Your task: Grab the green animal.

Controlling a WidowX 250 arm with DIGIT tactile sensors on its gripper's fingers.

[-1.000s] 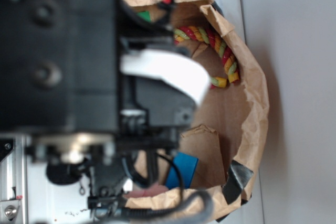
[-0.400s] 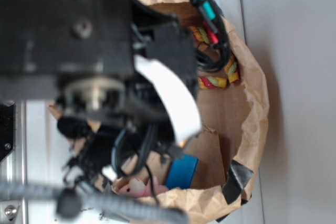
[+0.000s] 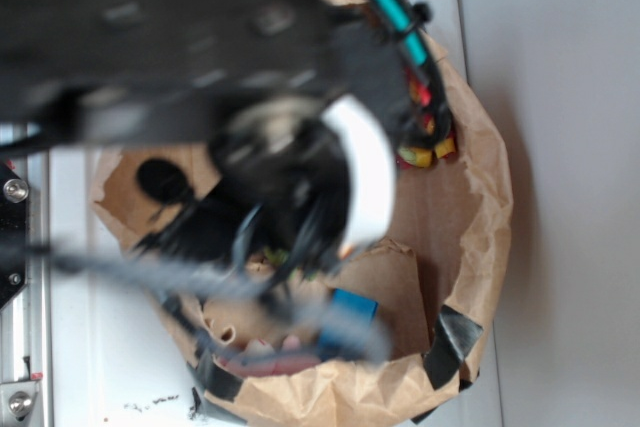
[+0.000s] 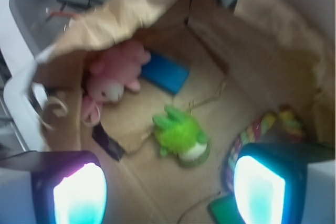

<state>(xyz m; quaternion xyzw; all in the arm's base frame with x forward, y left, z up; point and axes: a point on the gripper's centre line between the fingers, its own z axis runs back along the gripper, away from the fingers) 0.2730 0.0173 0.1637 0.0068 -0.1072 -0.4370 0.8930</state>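
Observation:
The green animal (image 4: 180,136), a fuzzy lime-green plush with a cream face, lies on the floor of a brown paper bag (image 4: 131,3) in the wrist view. My gripper (image 4: 169,192) is open above the bag floor, its two glowing fingertips (image 4: 80,195) wide apart, with the animal ahead of them and between their lines. Nothing is held. In the exterior view the blurred arm (image 3: 200,67) covers most of the bag (image 3: 480,207) and hides the animal.
A pink plush toy (image 4: 113,74) and a blue block (image 4: 165,73) lie at the bag's far side. A coloured rope (image 4: 257,129) curves along the right, also visible in the exterior view (image 3: 425,152). A flat green block (image 4: 223,208) lies by the right fingertip.
The arm has swung across the bag toward the upper right of the exterior view, covering more of the rope and uncovering the bag's left inner wall.

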